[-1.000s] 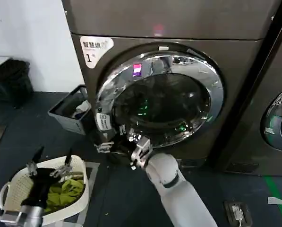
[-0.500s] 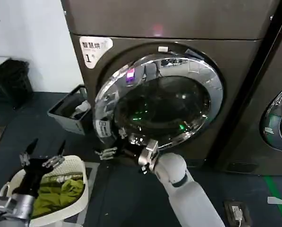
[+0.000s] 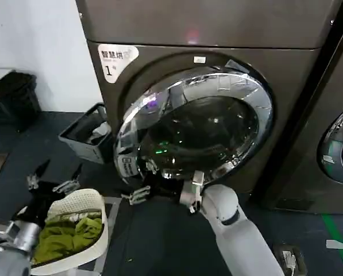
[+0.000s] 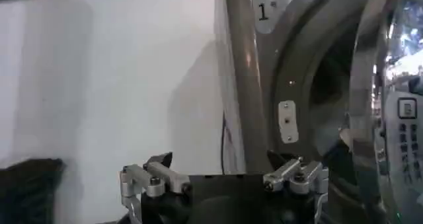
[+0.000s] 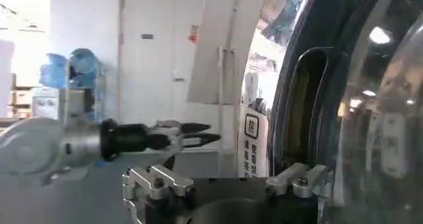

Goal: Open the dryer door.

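Near left, the left gripper [image 3: 51, 179] hangs over a white basket [image 3: 79, 253] w/ green cloth [image 3: 56, 244] inside; its fingers are spread wide and hold nothing. A bit farther, near the middle, the right gripper [image 3: 141, 192] sits at the low left edge of the dryer door [image 3: 197, 123], fingers spread (I can't tell if they touch the chrome ring). The door is swung part way out from the dryer [image 3: 217, 34], w/ a gap on its left side. A grey bin [image 3: 85, 138] stands far left.
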`<action>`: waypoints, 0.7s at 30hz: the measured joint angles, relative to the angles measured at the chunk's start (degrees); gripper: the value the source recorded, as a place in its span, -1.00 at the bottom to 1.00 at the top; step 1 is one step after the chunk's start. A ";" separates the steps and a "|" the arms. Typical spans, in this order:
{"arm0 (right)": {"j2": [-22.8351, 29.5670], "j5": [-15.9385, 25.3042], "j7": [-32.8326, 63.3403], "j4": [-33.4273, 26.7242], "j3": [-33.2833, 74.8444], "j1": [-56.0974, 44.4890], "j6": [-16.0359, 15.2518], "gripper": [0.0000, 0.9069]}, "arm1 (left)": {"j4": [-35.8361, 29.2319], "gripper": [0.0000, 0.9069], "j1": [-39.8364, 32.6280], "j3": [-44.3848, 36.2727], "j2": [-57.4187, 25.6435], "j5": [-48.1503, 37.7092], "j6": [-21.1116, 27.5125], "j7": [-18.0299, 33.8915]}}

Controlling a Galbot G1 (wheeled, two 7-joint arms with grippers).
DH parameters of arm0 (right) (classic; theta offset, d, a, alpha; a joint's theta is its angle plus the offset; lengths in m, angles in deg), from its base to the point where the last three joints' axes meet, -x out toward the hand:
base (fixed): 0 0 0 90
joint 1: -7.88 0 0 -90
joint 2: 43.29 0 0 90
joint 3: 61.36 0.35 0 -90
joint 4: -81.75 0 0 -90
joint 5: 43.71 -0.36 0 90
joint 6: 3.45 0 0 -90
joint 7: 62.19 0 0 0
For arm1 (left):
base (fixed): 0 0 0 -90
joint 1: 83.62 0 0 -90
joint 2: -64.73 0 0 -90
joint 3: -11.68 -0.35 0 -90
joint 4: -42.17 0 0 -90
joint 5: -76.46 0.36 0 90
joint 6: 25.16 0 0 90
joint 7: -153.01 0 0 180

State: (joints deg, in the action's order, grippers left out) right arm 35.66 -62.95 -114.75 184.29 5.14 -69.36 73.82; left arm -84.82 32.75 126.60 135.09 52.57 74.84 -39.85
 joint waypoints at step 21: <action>-4.90 -2.90 -13.24 2.90 5.43 -2.57 1.20 1.00 | 3.76 1.00 -4.46 -1.76 -5.45 -9.55 0.84 -6.61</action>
State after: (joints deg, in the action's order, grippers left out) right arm 30.76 -65.84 -127.99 187.18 10.56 -71.93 75.02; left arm -81.06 28.29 124.84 129.64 43.02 75.68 -46.46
